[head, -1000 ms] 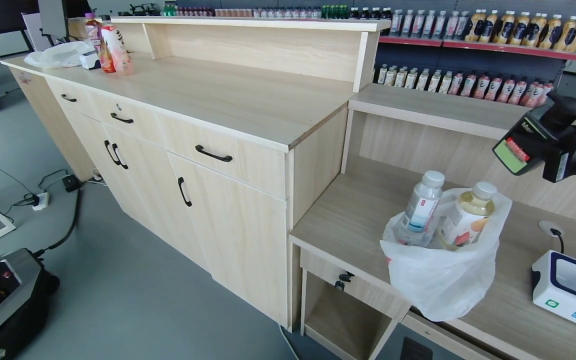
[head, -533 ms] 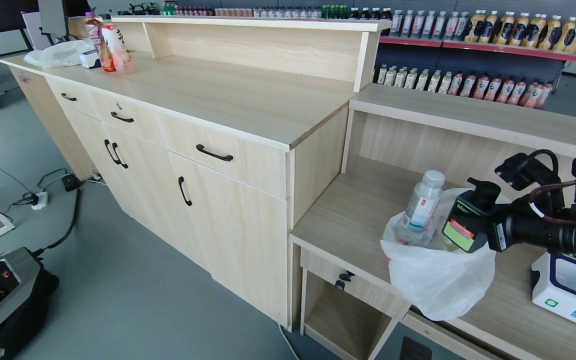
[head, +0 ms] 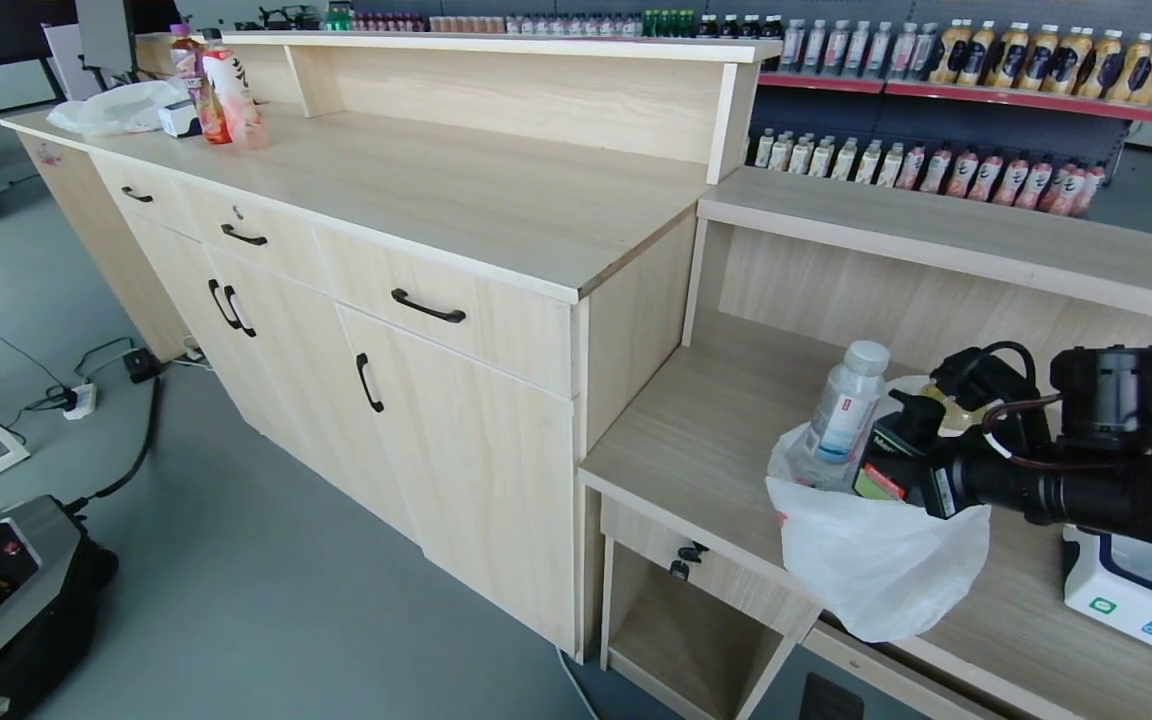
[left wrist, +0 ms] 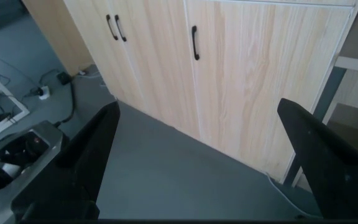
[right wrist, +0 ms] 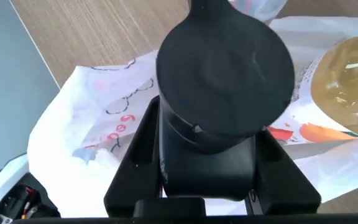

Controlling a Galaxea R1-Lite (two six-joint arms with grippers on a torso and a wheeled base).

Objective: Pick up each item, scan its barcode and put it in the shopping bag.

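Low wooden counter (head: 696, 430), lower right of head view: right gripper (head: 924, 480) pinching a dark capped bottle (head: 891, 445) at the white shopping bag (head: 876, 565) mouth, so bagging appears in hand; next move likely calls for lowering it beside the clear bottle (head: 841, 415) inside, then letting go.

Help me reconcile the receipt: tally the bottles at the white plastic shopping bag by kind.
Clear plastic bottle with white cap: 1
Yellow drink bottle: 1
Dark bottle with black cap, held in the right gripper: 1
Total: 3
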